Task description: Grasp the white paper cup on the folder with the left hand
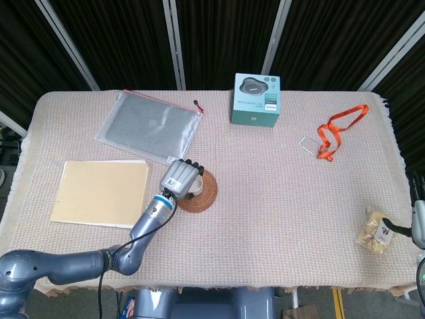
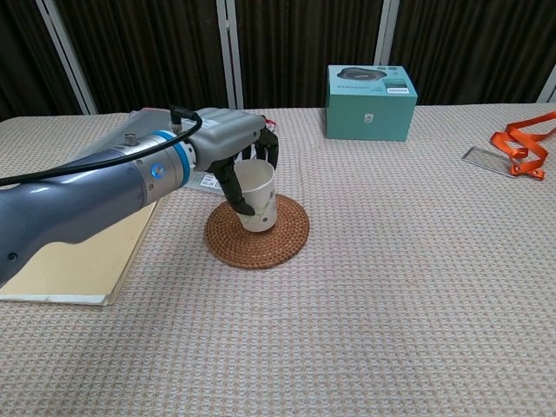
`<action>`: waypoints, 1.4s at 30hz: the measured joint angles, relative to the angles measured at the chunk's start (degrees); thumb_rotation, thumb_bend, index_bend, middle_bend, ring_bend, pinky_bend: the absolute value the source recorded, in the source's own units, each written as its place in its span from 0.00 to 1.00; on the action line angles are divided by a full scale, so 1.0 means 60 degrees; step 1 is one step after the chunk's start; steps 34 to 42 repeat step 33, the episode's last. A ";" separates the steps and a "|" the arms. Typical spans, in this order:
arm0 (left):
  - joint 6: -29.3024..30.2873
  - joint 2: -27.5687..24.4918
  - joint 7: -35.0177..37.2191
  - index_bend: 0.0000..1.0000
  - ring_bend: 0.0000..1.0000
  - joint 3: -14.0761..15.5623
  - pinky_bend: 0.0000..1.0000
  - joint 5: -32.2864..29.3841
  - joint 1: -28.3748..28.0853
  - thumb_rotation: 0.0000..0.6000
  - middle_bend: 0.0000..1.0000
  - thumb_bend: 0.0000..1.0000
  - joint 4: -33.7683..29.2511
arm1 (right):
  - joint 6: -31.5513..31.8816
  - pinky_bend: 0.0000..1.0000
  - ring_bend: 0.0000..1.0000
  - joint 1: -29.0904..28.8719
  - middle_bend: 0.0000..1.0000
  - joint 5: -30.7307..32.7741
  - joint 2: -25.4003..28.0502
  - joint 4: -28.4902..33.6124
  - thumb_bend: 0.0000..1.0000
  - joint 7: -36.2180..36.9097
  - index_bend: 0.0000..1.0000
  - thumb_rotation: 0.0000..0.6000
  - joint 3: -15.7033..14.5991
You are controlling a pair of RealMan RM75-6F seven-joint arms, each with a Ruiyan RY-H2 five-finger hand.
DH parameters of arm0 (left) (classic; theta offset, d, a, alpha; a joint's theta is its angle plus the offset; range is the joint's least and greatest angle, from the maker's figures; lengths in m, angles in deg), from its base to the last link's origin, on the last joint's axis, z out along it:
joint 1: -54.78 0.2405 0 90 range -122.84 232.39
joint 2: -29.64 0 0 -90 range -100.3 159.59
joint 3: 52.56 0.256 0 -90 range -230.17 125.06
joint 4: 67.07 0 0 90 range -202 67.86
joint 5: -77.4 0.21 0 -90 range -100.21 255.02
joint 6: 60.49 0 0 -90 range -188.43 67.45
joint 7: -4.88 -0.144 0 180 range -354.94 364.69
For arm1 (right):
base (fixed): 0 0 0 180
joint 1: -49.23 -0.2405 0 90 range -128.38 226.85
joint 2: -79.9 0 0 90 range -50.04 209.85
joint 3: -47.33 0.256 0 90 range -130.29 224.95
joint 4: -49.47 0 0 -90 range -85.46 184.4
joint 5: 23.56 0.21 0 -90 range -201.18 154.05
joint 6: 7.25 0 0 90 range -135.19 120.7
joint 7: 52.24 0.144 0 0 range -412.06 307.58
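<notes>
The left hand (image 2: 233, 152) has its fingers wrapped around the white paper cup (image 2: 258, 196), which now stands on the woven coaster (image 2: 257, 233) left of centre, off the folder (image 1: 99, 192), so the grasp looks done.

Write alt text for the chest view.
The left robot hand holds a white paper cup upright on a round woven coaster. A tan folder lies at left; a teal box and an orange lanyard sit further back.
</notes>
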State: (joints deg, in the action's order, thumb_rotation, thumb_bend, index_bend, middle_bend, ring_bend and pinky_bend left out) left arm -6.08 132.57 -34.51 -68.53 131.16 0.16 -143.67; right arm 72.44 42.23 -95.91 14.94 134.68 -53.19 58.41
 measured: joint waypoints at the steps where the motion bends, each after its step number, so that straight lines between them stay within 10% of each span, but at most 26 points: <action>1: 0.0023 0.0004 -0.0007 0.16 0.05 0.0011 0.13 -0.0027 -0.0007 1.00 0.05 0.01 0.0016 | -0.0012 0.00 0.00 -0.0005 0.00 0.0017 -0.0004 -0.0013 0.00 -0.0001 0.00 1.00 0.0004; 5: 0.0004 -0.0096 -0.0227 0.00 0.00 0.0065 0.00 -0.0298 -0.0026 1.00 0.00 0.00 -0.0104 | -0.0011 0.00 0.00 -0.0010 0.00 0.0030 -0.0006 -0.0018 0.00 0.0009 0.00 1.00 0.0014; 20: 0.1657 -0.2661 0.1286 0.00 0.00 -0.0045 0.00 0.1161 0.1211 1.00 0.00 0.00 -0.2413 | 0.0123 0.00 0.00 0.0061 0.00 -0.0269 0.0162 0.0249 0.00 0.0243 0.00 1.00 -0.0087; 33: 0.5167 -0.5111 0.3245 0.00 0.00 0.2610 0.00 0.3799 0.5098 1.00 0.00 0.00 -0.3559 | 0.0385 0.00 0.00 0.0095 0.00 -0.0735 0.0288 0.0550 0.00 0.0278 0.00 1.00 -0.0218; 42: 0.5167 -0.5111 0.3245 0.00 0.00 0.2610 0.00 0.3799 0.5098 1.00 0.00 0.00 -0.3559 | 0.0385 0.00 0.00 0.0095 0.00 -0.0735 0.0288 0.0550 0.00 0.0278 0.00 1.00 -0.0218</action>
